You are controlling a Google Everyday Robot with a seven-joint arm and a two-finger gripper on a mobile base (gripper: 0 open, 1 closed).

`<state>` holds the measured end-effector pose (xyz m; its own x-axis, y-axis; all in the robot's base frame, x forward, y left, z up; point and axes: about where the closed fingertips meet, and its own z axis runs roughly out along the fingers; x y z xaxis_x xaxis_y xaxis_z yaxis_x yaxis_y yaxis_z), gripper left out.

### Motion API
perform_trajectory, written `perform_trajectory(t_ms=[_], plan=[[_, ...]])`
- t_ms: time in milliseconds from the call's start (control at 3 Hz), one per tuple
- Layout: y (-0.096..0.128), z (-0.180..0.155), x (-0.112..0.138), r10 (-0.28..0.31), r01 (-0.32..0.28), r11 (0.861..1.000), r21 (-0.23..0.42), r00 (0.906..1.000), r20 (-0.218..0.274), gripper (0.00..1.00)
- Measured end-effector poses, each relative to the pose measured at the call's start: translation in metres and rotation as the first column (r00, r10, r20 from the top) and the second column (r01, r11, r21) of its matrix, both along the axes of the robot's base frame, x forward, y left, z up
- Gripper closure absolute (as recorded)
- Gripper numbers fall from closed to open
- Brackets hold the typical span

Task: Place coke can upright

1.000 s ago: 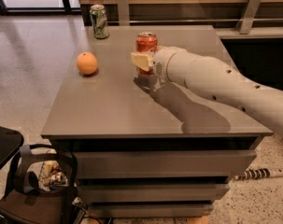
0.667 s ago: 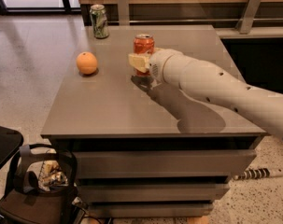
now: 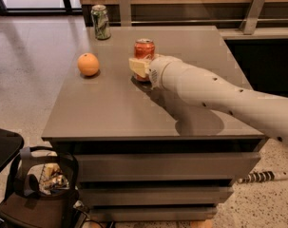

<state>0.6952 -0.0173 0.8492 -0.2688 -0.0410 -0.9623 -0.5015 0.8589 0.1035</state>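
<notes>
Shifted a little left and lower than a second ago: the pale end effector point(image 3: 139, 66) on the white jointed arm point(image 3: 215, 91), and with it the red-orange aluminium coke can with a silver top point(image 3: 144, 49). No change in the round orange fruit point(image 3: 88, 64) or the green and white drink can point(image 3: 101, 22) at the far edge.

Now sits low over the grey tabletop point(image 3: 110, 108), near its middle and toward the back, pressed close against the front lower part of the coke can. Still clamped on the can.

Stands upright, silver lid facing up, base at or just above the tabletop, with a dark shadow right beneath it. Well apart from the orange fruit to its left and the green and white drink can behind.

Judged from this: most of the job done, with the upright pose reached and the lowering nearly or fully finished. Left to do: confirm contact with the tabletop, let go, and draw the arm back without tipping the can.
</notes>
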Motion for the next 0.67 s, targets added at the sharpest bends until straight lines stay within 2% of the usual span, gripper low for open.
perform_trajectory(t_ms=[667], plan=[[0.0000, 0.0063, 0.0000, 0.000, 0.000, 1.000, 0.000, 1.0000, 0.000, 1.00]])
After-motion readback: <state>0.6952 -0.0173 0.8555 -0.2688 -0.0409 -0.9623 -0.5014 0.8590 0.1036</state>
